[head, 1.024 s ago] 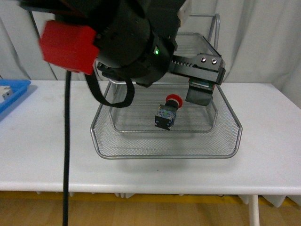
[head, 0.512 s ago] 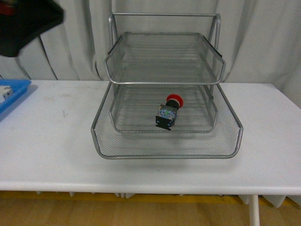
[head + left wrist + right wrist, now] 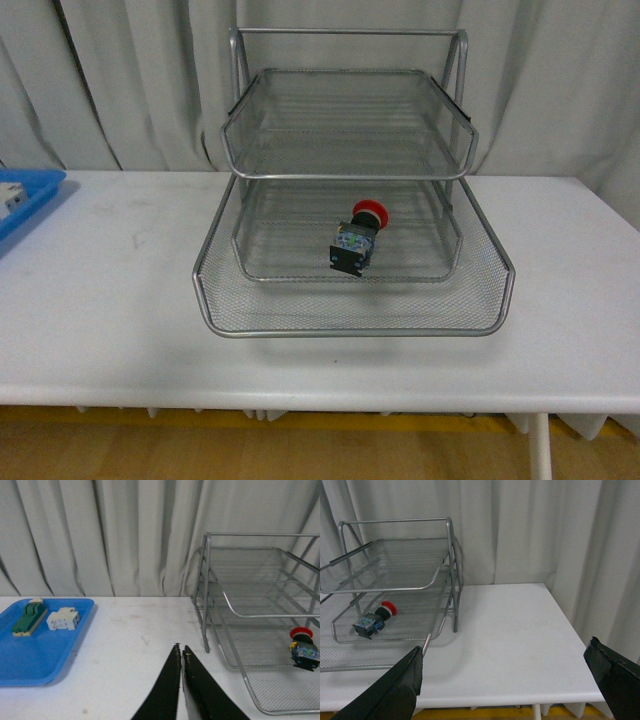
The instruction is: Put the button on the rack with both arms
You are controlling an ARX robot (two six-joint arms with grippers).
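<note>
The button, with a red cap and a dark body, lies on its side in the pulled-out lower tray of the silver wire rack. It also shows in the left wrist view and the right wrist view. Neither arm shows in the front view. My left gripper is shut and empty, above the white table to the left of the rack. My right gripper is wide open and empty, above the table to the right of the rack.
A blue plastic tray sits at the table's left end and holds a green-and-beige block and a white block. Its edge shows in the front view. Grey curtains hang behind. The table's right edge is near my right gripper.
A black arm with a red part filled the front view one second ago, then withdrew up and to the left out of view. The button and the rack have not moved.
</note>
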